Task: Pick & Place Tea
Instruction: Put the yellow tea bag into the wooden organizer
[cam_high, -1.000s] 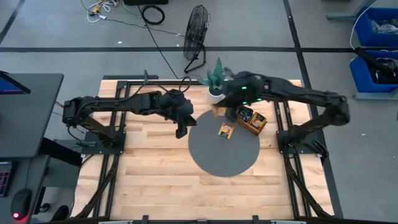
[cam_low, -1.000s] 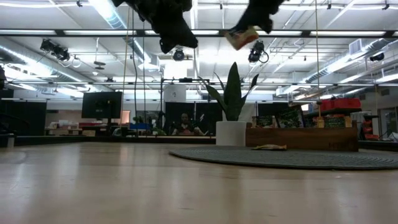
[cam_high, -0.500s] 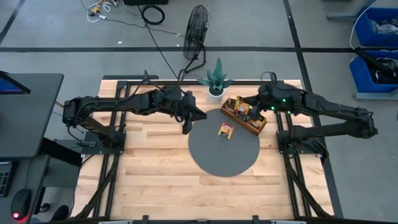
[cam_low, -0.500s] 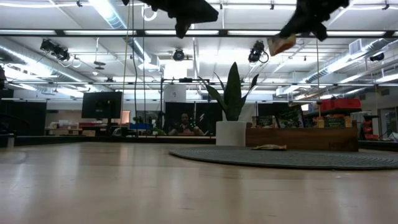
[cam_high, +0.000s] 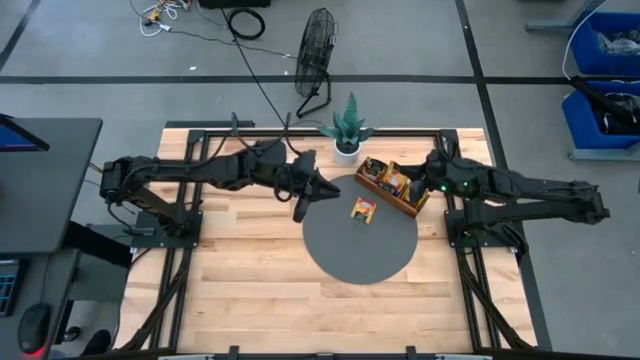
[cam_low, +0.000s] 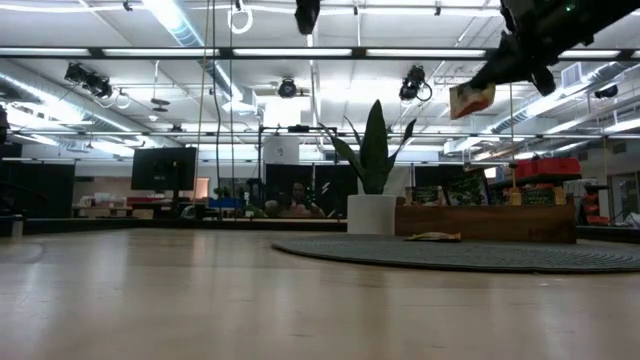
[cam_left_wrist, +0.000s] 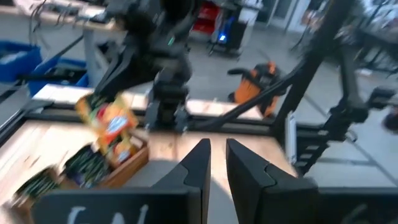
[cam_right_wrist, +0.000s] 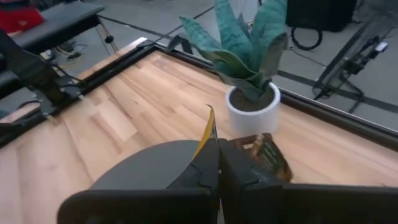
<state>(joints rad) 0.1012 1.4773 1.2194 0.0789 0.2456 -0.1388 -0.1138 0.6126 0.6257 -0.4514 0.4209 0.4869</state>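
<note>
**Right arm lowering a tea sachet toward the tray**

The left gripper (cam_high: 303, 203) is hanging over the counter (cam_high: 240, 270) at the left edge of the round grey mat (cam_high: 360, 250), its fingers (cam_left_wrist: 196, 165) standing slightly apart with nothing between them. On the mat, one orange-yellow tea sachet (cam_high: 363, 209) is lying flat, just beside the long wooden tray (cam_high: 408, 203), which is holding more sachets upright in its compartments. Behind the tray, a potted plant (cam_high: 346, 128) is standing at the counter's far edge. The right gripper (cam_low: 497, 72) is coming down above the tray's right end, its fingers (cam_right_wrist: 208, 163) pinching an orange-yellow sachet (cam_low: 471, 99), which is dangling in the air well clear of the counter.
</note>
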